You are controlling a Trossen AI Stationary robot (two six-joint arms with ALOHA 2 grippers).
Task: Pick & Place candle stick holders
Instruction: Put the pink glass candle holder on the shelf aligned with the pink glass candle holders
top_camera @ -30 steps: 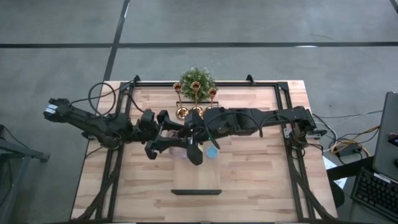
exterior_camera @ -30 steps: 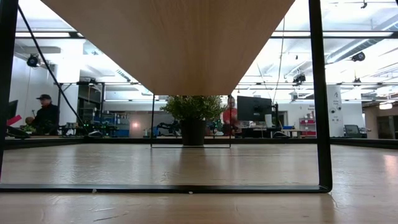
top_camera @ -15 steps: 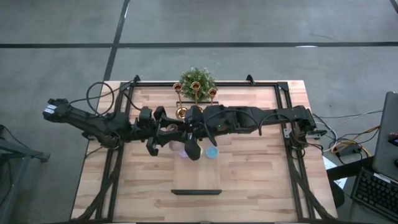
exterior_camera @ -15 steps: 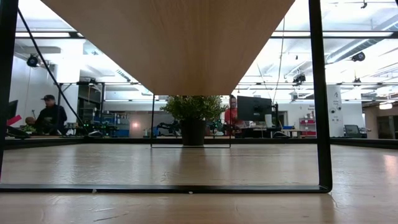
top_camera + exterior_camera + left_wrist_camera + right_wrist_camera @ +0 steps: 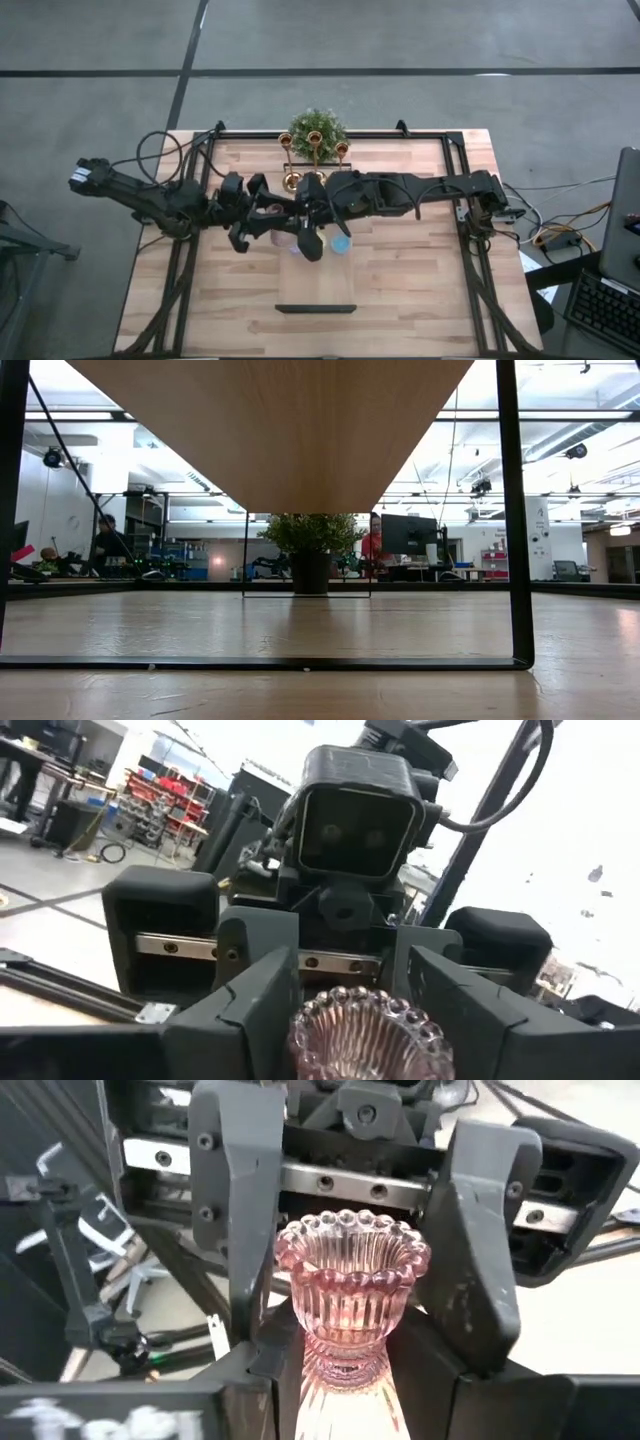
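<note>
wooden table, both arms reaching in to meet mid-table, just in front of the green plant and the gold candlestick holders at the far edge. low view shows none of the action.

left gripper and right gripper sit nose to nose. between them is the pink glass candle holder, upright, beaded rim on top. looks like a handover, or a two-sided regrasp.

jaws: in the right wrist view the left gripper's fingers are narrow, one each side of the ribbed cup and apparently touching it, so i read that as gripping. the right gripper brackets the same piece, but whether it's actually clamped i cannot tell. also can't tell if the base rests on the wood or hangs clear.

small blue round holder sits on the raised wooden shelf, well below the right gripper.

to do the step well, my take:
- only one side lets go, and only once the other's contact is confirmed. ribbed glass is slick and brittle.
- take it low on the stem or the cup wall, not the beaded rim.
- moderate squeeze, keep it vertical.
- back the releasing arm straight out along its own axis. watch the blue holder and the gold stems behind, they'd tip easily.
</note>
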